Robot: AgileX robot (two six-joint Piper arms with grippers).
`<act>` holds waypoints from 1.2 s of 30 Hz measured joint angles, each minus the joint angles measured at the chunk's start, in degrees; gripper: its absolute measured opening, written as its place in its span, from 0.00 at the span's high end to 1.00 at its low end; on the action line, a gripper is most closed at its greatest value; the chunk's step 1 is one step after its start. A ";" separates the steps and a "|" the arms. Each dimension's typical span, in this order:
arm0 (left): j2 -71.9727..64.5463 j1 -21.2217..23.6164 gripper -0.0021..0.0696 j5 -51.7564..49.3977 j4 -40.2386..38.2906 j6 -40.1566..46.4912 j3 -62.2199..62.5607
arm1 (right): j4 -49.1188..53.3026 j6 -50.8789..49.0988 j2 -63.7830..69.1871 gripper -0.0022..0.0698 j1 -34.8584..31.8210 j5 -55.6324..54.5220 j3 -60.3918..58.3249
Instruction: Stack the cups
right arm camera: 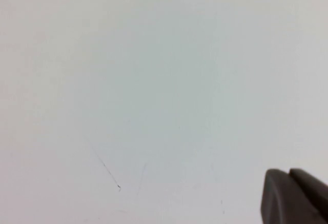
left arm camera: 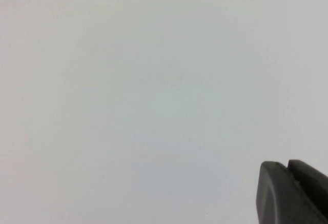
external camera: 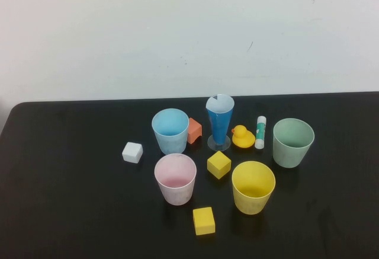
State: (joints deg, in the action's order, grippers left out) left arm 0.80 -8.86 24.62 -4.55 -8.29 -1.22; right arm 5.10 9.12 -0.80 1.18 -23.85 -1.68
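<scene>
Four cups stand upright and apart on the black table [external camera: 65, 211]: light blue cup [external camera: 170, 131] at the back left, pink cup [external camera: 175, 178] in front of it, yellow cup [external camera: 253, 186] at the front right, green cup [external camera: 293, 142] at the far right. Neither arm shows in the high view. My left gripper [left arm camera: 286, 163] shows only in the left wrist view, its two dark fingertips pressed together, empty, facing a plain white wall. My right gripper [right arm camera: 288, 171] shows the same way in the right wrist view, shut and empty. No cup shows in either wrist view.
A tall dark-blue cone glass [external camera: 219, 121] with a clear foot stands between the cups. Around it lie an orange block [external camera: 194, 130], a yellow duck [external camera: 242, 137], a glue stick [external camera: 260, 132], a white cube [external camera: 132, 152] and two yellow cubes [external camera: 219, 165] [external camera: 204, 220].
</scene>
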 joint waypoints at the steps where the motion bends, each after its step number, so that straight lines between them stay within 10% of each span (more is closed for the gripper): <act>1: 0.00 0.00 0.97 0.09 0.00 -0.23 0.00 | -0.75 -0.03 0.00 0.97 0.00 0.00 0.00; 19: -25.77 0.27 0.97 -53.44 2.28 1.44 31.94 | -3.86 9.98 13.58 0.97 0.00 57.77 24.00; 30: -62.41 0.15 0.97 -61.37 -25.84 34.23 44.36 | -4.59 16.06 25.27 0.97 0.00 59.45 23.45; 36: -76.78 -6.08 0.97 -56.29 -24.24 39.53 52.05 | -6.12 16.76 25.37 0.97 0.00 56.94 21.81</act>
State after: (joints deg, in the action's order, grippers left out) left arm -75.98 -14.94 -31.67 -28.79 31.24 50.83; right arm -1.02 25.88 24.57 1.18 33.09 20.13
